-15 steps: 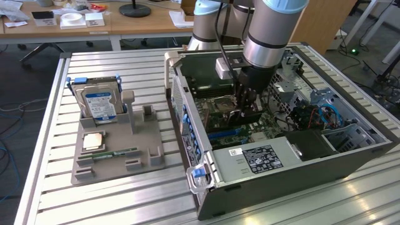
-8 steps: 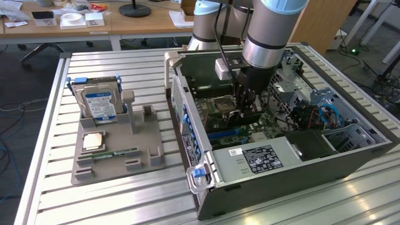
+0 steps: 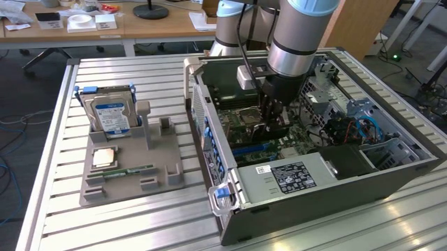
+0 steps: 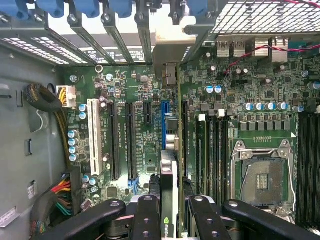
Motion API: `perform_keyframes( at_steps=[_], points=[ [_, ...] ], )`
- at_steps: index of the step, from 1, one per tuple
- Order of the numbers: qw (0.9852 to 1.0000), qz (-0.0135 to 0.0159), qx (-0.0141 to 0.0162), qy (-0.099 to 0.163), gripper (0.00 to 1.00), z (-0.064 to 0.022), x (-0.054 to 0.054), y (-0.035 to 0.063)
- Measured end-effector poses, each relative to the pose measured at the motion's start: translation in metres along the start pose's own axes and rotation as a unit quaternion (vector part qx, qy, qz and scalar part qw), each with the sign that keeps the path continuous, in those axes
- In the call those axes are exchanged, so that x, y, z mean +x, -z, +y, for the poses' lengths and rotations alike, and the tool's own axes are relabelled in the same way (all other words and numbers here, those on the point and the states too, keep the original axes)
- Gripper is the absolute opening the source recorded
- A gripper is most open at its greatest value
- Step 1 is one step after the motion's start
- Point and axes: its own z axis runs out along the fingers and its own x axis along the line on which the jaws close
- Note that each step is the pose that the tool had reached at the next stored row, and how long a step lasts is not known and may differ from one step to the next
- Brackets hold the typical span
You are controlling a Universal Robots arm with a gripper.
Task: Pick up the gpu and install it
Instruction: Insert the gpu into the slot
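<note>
My gripper point(image 4: 170, 212) is down inside the open computer case point(image 3: 209, 130), shut on the gpu point(image 4: 169, 170). The gpu is a thin black card seen edge-on between the black fingers point(image 4: 146, 215). It stands upright over the motherboard point(image 4: 135, 145), right beside the blue expansion slot point(image 4: 163, 122). Its pale metal bracket point(image 4: 167, 47) lies at the case's rear slot openings. I cannot tell whether the card's edge sits in a slot. In the exterior view the gripper point(image 3: 274, 119) hangs below the arm, with the dark gpu point(image 3: 278, 130) low over the board.
A grey fixture point(image 3: 164, 157) on the slatted table at the exterior view's left holds a silver hard drive point(image 3: 112, 116), a processor chip point(image 3: 104, 157) and a green memory stick point(image 3: 129, 171). Inside the case are the processor socket point(image 4: 260, 175), the power supply point(image 3: 293, 178) and cable bundles point(image 4: 55, 110).
</note>
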Motion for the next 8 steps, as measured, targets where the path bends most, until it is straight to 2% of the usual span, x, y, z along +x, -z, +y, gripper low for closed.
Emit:
perform_keyframes(
  at_steps=[4, 8],
  points=[
    [1.0, 0.001, -0.0001, 0.0, 0.27, 0.0001, 0.0, -0.0001],
    [1.0, 0.0028, -0.0016, 0.0, 0.27, 0.0001, 0.0, -0.0001]
  ],
)
